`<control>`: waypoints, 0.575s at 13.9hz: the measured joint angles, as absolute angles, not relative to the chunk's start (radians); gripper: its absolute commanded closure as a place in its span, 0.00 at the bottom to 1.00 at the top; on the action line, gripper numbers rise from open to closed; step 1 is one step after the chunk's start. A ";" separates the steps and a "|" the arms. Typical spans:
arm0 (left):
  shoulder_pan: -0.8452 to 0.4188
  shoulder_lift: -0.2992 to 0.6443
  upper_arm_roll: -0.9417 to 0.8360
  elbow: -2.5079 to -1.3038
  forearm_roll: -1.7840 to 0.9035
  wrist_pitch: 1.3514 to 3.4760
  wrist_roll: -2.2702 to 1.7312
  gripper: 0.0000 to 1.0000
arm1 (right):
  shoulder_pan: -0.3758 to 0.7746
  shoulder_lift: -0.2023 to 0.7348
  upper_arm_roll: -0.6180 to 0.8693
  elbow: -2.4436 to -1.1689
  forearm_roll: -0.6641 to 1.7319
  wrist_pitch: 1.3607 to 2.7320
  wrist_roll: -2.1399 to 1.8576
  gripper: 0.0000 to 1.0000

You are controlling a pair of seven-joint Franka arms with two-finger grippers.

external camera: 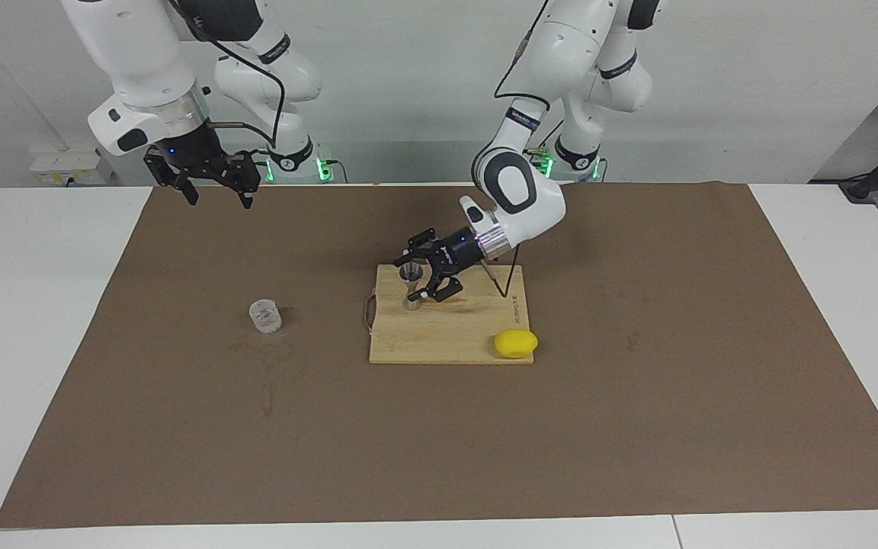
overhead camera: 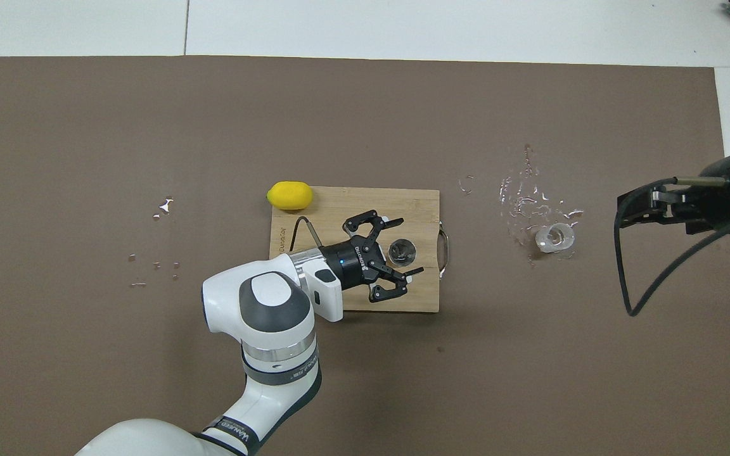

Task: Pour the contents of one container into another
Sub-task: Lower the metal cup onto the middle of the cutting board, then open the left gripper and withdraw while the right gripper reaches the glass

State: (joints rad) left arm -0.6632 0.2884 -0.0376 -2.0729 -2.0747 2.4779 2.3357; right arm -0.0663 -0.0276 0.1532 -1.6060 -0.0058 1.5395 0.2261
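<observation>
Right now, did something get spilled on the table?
Yes. Clear droplets are splashed on the brown mat around the glass cup, with more specks toward the left arm's end. The jigger stands upright on the cutting board.

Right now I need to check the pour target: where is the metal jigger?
The jigger stands upright on the cutting board, near its handle end toward the right arm, just off the open left gripper.

My left gripper (external camera: 422,278) (overhead camera: 398,263) sits low with my white left arm bent, its black fingers spread wide, pointing toward three o'clock in the overhead view. My right gripper (external camera: 214,194) (overhead camera: 625,209) hangs raised, pointing toward nine o'clock there, jaws parted.
</observation>
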 measured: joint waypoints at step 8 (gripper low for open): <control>-0.562 0.220 -0.027 -2.194 -2.067 2.312 2.336 0.00 | -0.075 -0.017 0.151 -1.629 0.009 1.567 0.736 0.06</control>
